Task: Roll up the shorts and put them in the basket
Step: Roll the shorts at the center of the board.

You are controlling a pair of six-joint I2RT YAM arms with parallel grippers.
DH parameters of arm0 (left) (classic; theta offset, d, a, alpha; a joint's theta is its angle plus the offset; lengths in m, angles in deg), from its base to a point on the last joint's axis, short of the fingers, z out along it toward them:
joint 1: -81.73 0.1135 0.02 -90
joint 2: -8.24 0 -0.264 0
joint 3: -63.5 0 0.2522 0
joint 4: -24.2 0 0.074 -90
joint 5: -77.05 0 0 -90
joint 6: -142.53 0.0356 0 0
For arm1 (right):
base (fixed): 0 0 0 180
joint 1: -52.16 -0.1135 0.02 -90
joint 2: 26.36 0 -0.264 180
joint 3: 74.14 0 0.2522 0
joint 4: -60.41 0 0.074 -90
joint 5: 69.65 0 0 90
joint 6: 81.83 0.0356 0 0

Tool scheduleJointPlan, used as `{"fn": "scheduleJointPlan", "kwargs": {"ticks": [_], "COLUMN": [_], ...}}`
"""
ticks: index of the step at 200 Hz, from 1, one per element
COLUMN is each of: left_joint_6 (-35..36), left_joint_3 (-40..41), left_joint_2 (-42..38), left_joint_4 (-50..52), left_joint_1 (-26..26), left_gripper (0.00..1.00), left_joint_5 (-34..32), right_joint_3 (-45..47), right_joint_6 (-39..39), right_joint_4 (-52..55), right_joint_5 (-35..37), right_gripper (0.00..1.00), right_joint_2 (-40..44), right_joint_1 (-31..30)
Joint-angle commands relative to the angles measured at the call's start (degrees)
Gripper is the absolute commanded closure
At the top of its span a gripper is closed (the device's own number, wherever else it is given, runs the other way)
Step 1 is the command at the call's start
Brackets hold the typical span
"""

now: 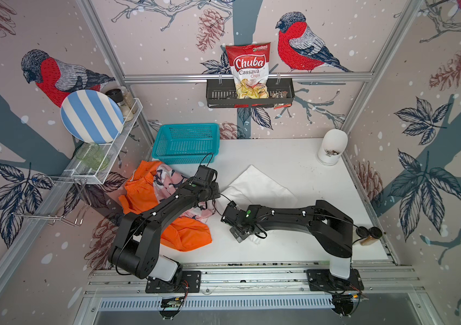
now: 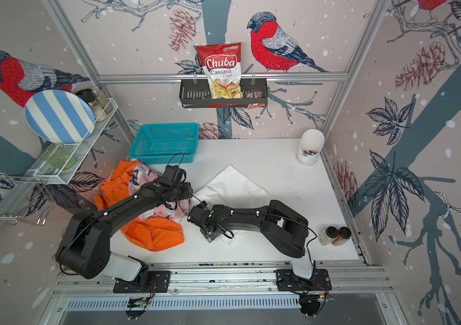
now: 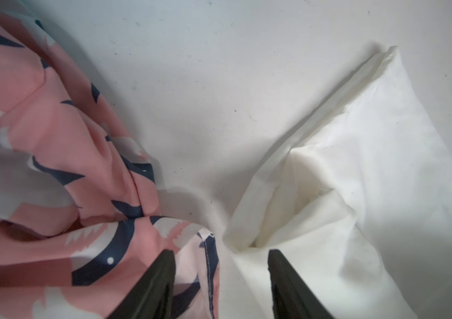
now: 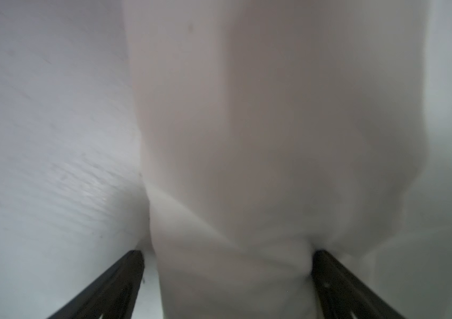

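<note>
The white shorts [image 1: 257,187] lie mid-worktop [image 1: 294,166], spread out with one corner pointing far. Their near end runs under the right arm. The pink shorts [image 1: 164,174] and orange shorts [image 1: 187,233] make a crumpled heap at the left. The pink pair lies on top of the orange, and the left arm reaches over both. A teal basket [image 1: 185,143] stands just beyond the heap.

The left tool [image 3: 220,254] hangs low over the spot where the pink shorts [image 3: 53,138] meet a bunched corner of the white pair [image 3: 357,165]. Its jaws are spread and nothing is pinched between them.

The right tool [image 4: 229,254] is down at the near end of the white shorts [image 4: 246,138] with its jaws spread wide. A band of white cloth lies between them. One finger [image 4: 327,276] touches the cloth, and the other stands just clear of it.
</note>
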State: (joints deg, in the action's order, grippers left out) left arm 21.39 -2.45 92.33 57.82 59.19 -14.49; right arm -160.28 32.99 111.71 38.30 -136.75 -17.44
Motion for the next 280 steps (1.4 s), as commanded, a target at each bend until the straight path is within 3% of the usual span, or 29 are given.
{"fn": "scheduleJointPlan", "kwargs": {"ticks": [1,38,55,80,129,155,161,181,196,204,212,242,280], "left_joint_6": [0.27,-2.51,-4.18,-7.65,-9.69,-9.44,-8.97,-7.64,-7.51,-7.53,-7.43,-6.68,-6.13], "left_joint_3": [0.7,3.26,5.39,8.23,3.93,3.22,3.03,2.97,3.31,3.42,3.34,3.09,2.57], "left_joint_2": [-1.31,-2.93,-4.29,-5.1,3.58,8.19,9.18,11.71,12.03,11.84,11.81,11.61,11.88], "left_joint_4": [-0.08,-1.18,-2.96,-8.09,-12.98,-12.68,-12.2,-11.82,-12.21,-12.29,-12.09,-10.9,-9.44], "left_joint_1": [0.16,-0.19,-0.74,-2.17,-6.6,-6.69,-6.61,-6.61,-6.63,-6.56,-6.59,-6.61,-6.62], "left_gripper": [0.41,0.38,0.32,0.23,0.19,0.25,0.31,0.67,0.79,0.81,0.83,0.83,0.83], "left_joint_5": [3.33,7.56,9.94,13.22,13.67,8.11,6.91,6.41,7.78,8.31,8.8,9.58,10.5], "right_joint_3": [3.15,6.97,9.29,10.87,14.68,15.51,15.43,14.39,12.44,10.96,9.39,4.25,-2.12], "right_joint_6": [-2.43,-0.68,0.57,0.1,-2.78,-4.0,-4.2,-4.61,-4.36,-4.03,-3.85,-5.55,-8.14], "right_joint_4": [-3.78,-11.35,-16.39,-19.06,-19.61,-17.41,-16.59,-13.21,-9.77,-7.81,-6.32,-5.23,-4.58], "right_joint_5": [-13.65,-25.98,-31.89,-34.8,-35.14,-30.23,-28.22,-21.2,-13.79,-8.88,-4.14,6.42,13.7], "right_gripper": [0.17,0.69,0.8,0.86,0.86,0.83,0.83,0.76,0.57,0.39,0.31,0.17,0.11], "right_joint_2": [0.42,4.31,6.73,7.87,9.41,11.12,11.49,13.0,13.84,14.12,14.21,12.1,3.64], "right_joint_1": [2.44,7.45,9.57,11.05,11.25,11.16,11.0,9.72,7.47,6.04,4.4,-1.54,-6.0]}}
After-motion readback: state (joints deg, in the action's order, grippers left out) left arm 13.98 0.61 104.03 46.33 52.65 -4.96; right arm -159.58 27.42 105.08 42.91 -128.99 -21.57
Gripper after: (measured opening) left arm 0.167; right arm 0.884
